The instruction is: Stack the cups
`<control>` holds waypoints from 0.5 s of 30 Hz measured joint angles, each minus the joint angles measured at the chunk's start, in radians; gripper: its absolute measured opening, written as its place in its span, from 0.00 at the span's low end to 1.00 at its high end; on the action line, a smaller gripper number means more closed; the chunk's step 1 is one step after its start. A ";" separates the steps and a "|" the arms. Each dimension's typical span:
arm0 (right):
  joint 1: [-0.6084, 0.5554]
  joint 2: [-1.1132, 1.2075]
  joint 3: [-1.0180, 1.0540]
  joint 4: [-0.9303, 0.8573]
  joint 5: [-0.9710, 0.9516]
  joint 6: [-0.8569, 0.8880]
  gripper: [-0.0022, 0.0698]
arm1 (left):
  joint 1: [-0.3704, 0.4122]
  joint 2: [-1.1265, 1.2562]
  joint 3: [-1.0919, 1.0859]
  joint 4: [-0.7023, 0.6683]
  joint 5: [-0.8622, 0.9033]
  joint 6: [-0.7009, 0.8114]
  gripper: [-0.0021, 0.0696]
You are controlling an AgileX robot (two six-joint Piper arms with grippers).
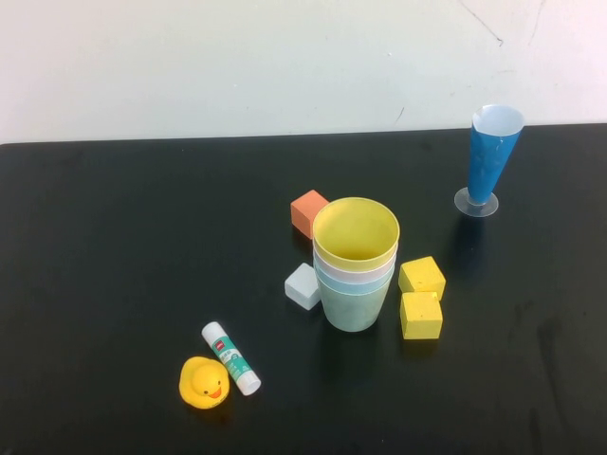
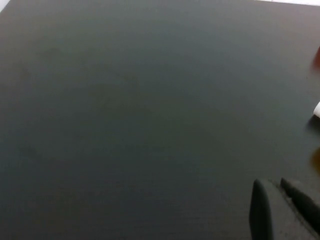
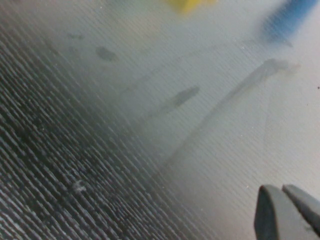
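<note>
The cups (image 1: 356, 265) are already nested into one upright stack near the middle of the surface (image 1: 123, 256): yellow on top with its mouth open upward, a pale pink rim and a light blue rim showing under it, mint green at the bottom carrying the rest. The stack's long axis stands straight up, so by my read the stacking looks finished and you have no grasp left to line up.

Neither arm shows in the high view, so you can't judge there which hand is nearer the stack. The left hand (image 2: 287, 200) hangs over bare dark surface, its two dark fingers (image 2: 260, 212) pressed close together, empty. The right hand (image 3: 285, 202) also sits over bare surface, fingers together, holding nothing. Ahead of it you catch a smear of yellow (image 3: 190, 4) and a smear of blue (image 3: 285, 22), too blurred to name, so the stack probably lies off beyond its fingertips.

Around the stack: an orange block (image 1: 308, 210) behind it, a pale grey block (image 1: 303, 285) just beside its base, two yellow blocks (image 1: 421, 296) on the other side. Further off are the glue stick (image 1: 231, 357) and rubber duck (image 1: 204, 382), and the tall blue cone (image 1: 491, 156) well apart near the wall.
</note>
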 joint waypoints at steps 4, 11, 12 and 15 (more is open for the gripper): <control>0.000 0.000 0.000 0.000 0.000 0.000 0.03 | 0.000 0.000 0.000 0.000 0.000 0.027 0.03; 0.000 0.000 0.000 0.000 0.000 0.000 0.03 | 0.000 0.000 0.000 0.002 0.000 0.078 0.03; 0.000 0.000 0.000 0.000 0.000 0.000 0.03 | 0.000 0.000 0.000 0.002 0.000 0.080 0.03; 0.000 0.000 0.000 0.000 0.000 0.000 0.03 | 0.000 0.000 0.000 0.002 0.000 0.082 0.03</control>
